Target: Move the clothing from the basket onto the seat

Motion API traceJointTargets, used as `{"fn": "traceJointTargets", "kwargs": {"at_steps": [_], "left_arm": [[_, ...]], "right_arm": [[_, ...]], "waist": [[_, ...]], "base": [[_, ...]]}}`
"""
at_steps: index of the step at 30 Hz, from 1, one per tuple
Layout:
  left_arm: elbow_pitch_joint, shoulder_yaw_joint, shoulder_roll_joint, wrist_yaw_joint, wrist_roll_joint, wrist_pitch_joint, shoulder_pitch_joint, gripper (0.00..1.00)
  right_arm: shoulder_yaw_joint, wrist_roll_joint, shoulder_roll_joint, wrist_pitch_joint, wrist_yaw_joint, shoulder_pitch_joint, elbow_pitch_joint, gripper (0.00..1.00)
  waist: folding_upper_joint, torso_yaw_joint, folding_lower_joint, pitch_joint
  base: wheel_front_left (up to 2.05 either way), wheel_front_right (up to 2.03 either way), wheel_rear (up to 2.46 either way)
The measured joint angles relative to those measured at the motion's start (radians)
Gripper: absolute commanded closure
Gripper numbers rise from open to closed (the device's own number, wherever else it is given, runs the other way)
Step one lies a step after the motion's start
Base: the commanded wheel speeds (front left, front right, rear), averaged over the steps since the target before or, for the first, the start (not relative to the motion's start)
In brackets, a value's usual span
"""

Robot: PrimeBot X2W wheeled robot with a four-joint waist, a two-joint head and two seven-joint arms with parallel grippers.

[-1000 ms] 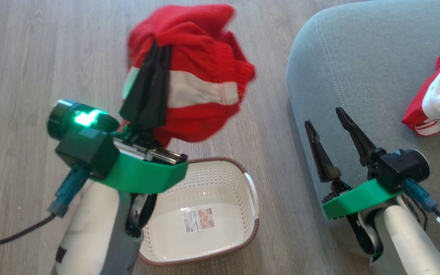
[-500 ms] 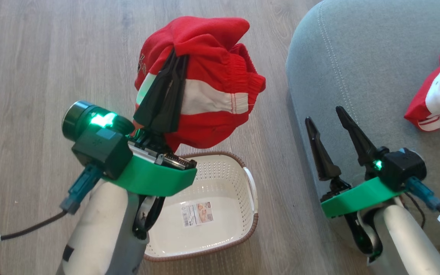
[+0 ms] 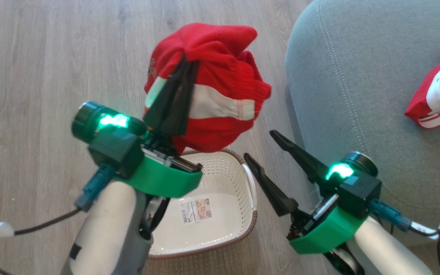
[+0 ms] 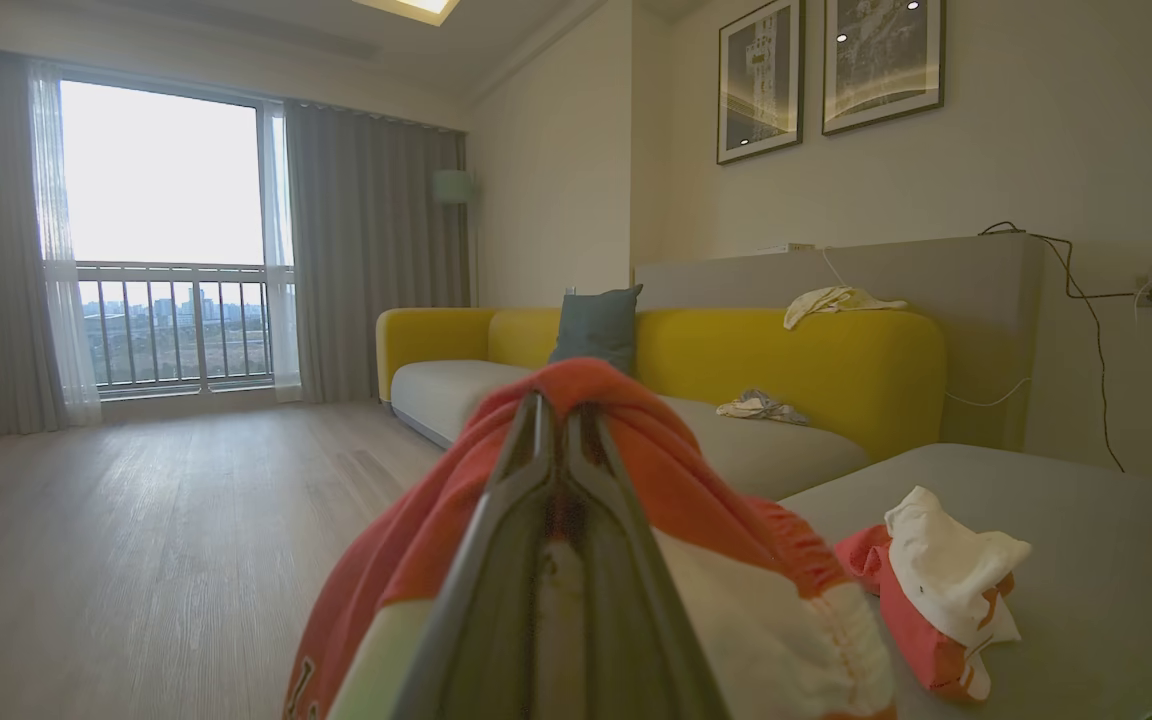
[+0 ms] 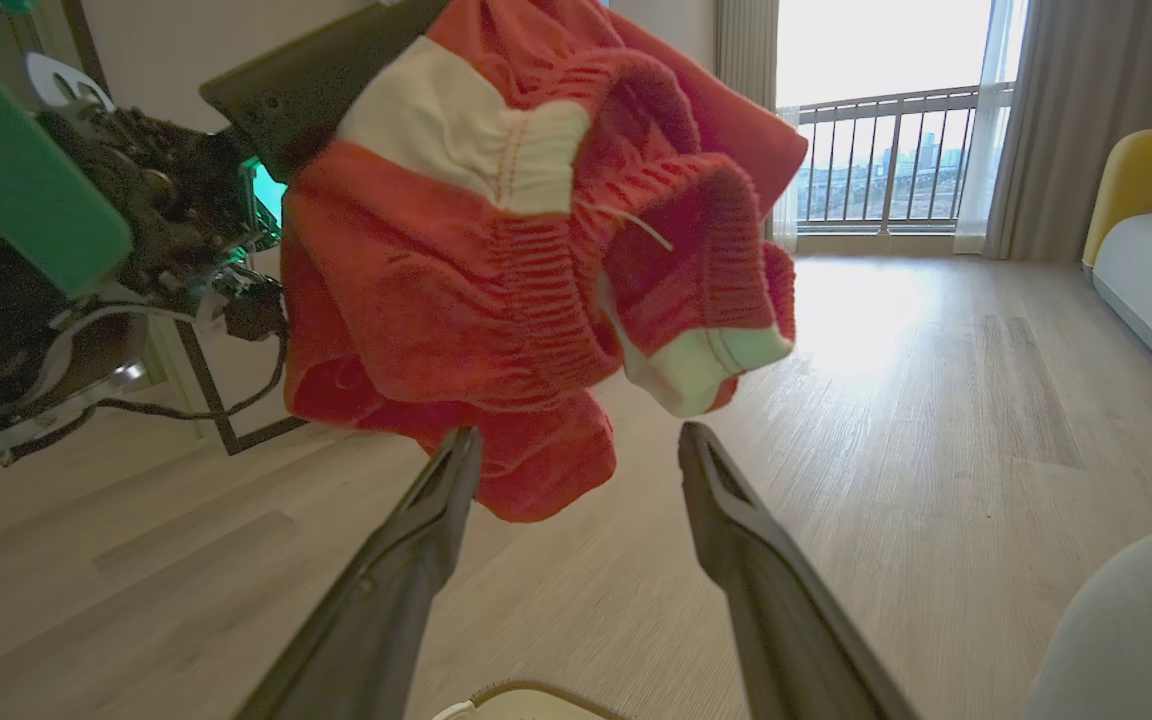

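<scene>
Clothing (image 3: 224, 72) aloft in left pincer (image 3: 183, 65)

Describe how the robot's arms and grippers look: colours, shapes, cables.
Both arms match: a pale off-white forearm, a bright green wrist collar, a dark camera block with a glowing green light, and a teal cable plug. The left gripper and right gripper each carry two long, tapered black fingers.
</scene>
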Motion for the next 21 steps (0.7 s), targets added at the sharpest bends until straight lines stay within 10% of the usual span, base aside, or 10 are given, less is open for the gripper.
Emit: {"fn": "traceJointTargets", "kwargs": {"at_steps": [21], "left_arm": [[0.058, -0.134, 0.001, -0.027, 0.019, 0.000, -0.018, 1.00]], "right_arm": [[0.035, -0.030, -0.001, 0.000, 0.000, -0.094, 0.032, 0.00]], "waist": [[0.0000, 0.029, 0.0000, -0.013]], "base": [[0.00, 0.00, 0.00]]}}
